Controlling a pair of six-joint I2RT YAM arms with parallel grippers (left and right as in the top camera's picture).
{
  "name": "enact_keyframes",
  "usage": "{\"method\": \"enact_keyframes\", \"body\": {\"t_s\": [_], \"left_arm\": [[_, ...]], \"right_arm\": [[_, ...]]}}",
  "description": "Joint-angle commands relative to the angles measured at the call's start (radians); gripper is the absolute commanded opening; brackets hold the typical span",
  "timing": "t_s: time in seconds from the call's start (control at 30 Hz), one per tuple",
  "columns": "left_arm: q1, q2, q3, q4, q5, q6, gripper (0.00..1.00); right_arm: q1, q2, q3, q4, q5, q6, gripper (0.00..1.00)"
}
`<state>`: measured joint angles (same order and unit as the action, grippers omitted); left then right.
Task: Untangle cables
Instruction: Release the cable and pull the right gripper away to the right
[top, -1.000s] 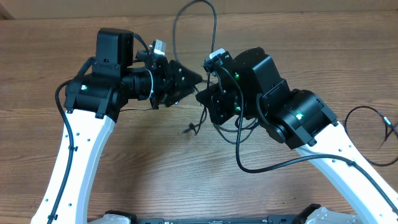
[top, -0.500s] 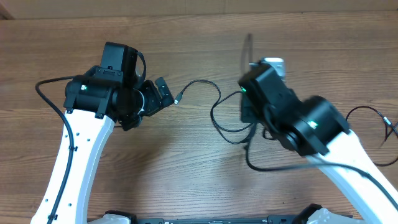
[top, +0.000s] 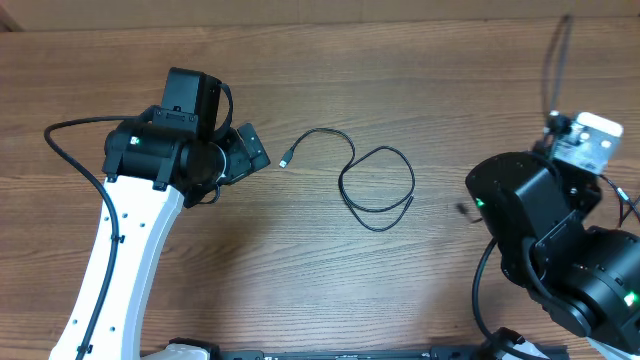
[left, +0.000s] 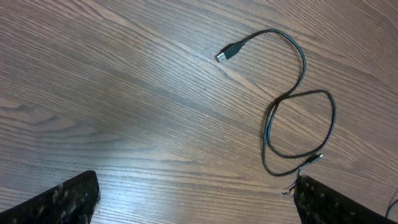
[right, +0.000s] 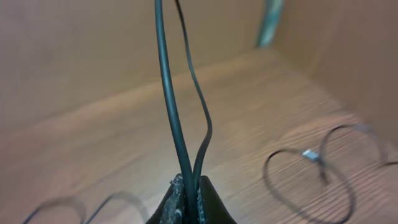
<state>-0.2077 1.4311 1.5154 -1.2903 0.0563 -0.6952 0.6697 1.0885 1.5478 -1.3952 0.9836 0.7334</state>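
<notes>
One thin black cable (top: 377, 186) lies loose in the middle of the wooden table, curled in a loop, its plug end (top: 286, 160) pointing left. The left wrist view shows the same cable (left: 303, 68) ahead, plug (left: 230, 51) at the top. My left gripper (left: 193, 202) is open just left of that plug, with nothing between its fingers (left: 62, 199). My right gripper (right: 189, 190), far to the right, is shut on a second cable (right: 169, 93); two strands of it rise from the jaws. A third cable with a silver plug (right: 311, 154) lies on the table beyond.
The right arm (top: 540, 210) fills the lower right corner and hides the table beneath it. The left arm (top: 150, 160) stands over the left side. A cardboard-coloured wall shows behind the table in the right wrist view.
The right arm has swung far right with its cable, pulling it out of the tangle. The left gripper has opened and drawn back left, leaving one cable lying loose in the middle.
</notes>
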Motion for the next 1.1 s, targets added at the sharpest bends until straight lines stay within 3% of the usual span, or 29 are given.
{"method": "enact_keyframes", "body": {"t_s": [0.0,0.2,0.33,0.4,0.53,0.67,0.73,0.8,0.9,1.03,1.07], "left_arm": [[-0.003,0.001,0.001,0.0,-0.023,0.023,1.0],[-0.003,0.001,0.001,0.0,-0.023,0.023,1.0],[-0.002,0.001,0.001,0.0,-0.023,0.023,1.0],[-0.002,0.001,0.001,0.0,-0.023,0.023,1.0],[-0.002,0.001,0.001,0.0,-0.023,0.023,1.0],[-0.002,0.001,0.001,0.0,-0.023,0.023,1.0],[-0.002,0.001,0.001,0.0,-0.023,0.023,1.0],[-0.002,0.001,0.001,0.0,-0.023,0.023,1.0],[-0.002,0.001,0.001,0.0,-0.023,0.023,0.99],[-0.002,0.001,0.001,0.0,-0.023,0.023,0.99],[-0.002,0.001,0.001,0.0,-0.023,0.023,1.0]], "right_arm": [[-0.019,0.007,0.002,0.001,0.198,0.104,0.04],[-0.285,0.086,0.002,0.043,0.211,0.313,0.04],[-0.51,0.196,0.002,0.235,0.068,0.3,0.04],[-0.601,0.261,0.002,0.412,-0.029,0.174,0.04],[-0.762,0.408,0.003,0.916,-0.451,-0.413,0.04],[-0.894,0.544,0.005,1.159,-0.489,-0.56,0.04],[-0.949,0.607,0.005,1.166,-0.489,-0.549,0.04],[-0.994,0.669,0.005,1.153,-0.526,-0.524,0.13],[-1.043,0.763,0.005,1.083,-0.661,-0.525,0.37],[-1.07,0.867,0.005,1.004,-0.807,-0.525,0.83],[-1.07,0.88,0.005,0.99,-0.806,-0.525,0.89]]}}
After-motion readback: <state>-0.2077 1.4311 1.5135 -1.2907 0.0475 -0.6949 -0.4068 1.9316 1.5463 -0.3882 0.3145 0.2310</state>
